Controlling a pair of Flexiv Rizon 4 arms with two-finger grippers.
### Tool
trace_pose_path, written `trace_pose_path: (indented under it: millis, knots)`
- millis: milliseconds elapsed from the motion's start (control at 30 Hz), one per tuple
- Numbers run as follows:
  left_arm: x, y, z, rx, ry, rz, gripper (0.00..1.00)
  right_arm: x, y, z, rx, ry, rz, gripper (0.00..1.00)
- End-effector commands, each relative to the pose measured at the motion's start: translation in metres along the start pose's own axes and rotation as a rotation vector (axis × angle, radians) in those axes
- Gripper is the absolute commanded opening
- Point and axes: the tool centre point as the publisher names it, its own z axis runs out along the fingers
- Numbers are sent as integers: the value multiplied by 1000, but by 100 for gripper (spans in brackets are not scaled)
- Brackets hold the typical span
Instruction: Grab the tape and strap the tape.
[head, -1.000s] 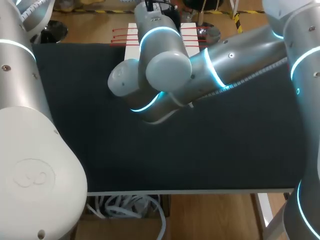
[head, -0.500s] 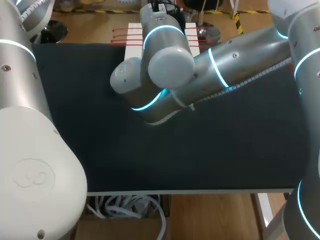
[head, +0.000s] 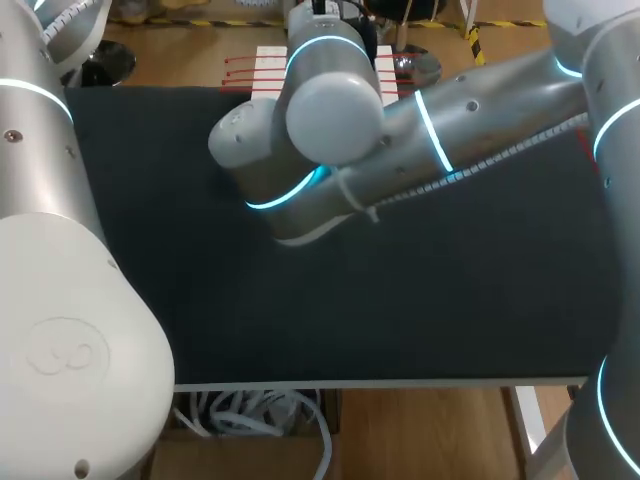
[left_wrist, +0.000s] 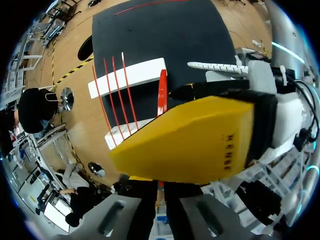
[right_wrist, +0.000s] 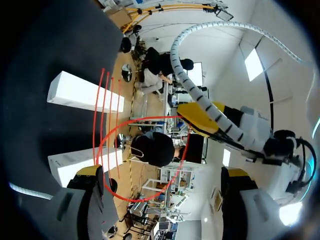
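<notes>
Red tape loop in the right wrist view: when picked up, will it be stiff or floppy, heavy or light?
The red tape loop is a very thin band, so it is probably light. It holds a wide open curve, so it likely springs and bends rather than hanging limp. The straight strips span the white blocks, suggesting some stiffness.

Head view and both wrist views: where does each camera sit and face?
Head view: above and behind, looking down on the black table; left arm near, right arm across to the far edge.
Left wrist view: on the left wrist, facing the white bars; a yellow fingertip close ahead.
Right wrist view: on the right wrist, looking out past the open right gripper.
All three show the white bars and red tape.
</notes>
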Motion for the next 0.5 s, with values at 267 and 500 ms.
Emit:
trace_pose_path:
  millis: [267, 500]
  knots:
    - [0, 0, -1, -2, 1, 1, 0, 12, -14, -13, -66, 18, -5, 100]
    - [0, 0, -1, -2, 1, 1, 0, 22, 13, -36, -221, 36, -5, 100]
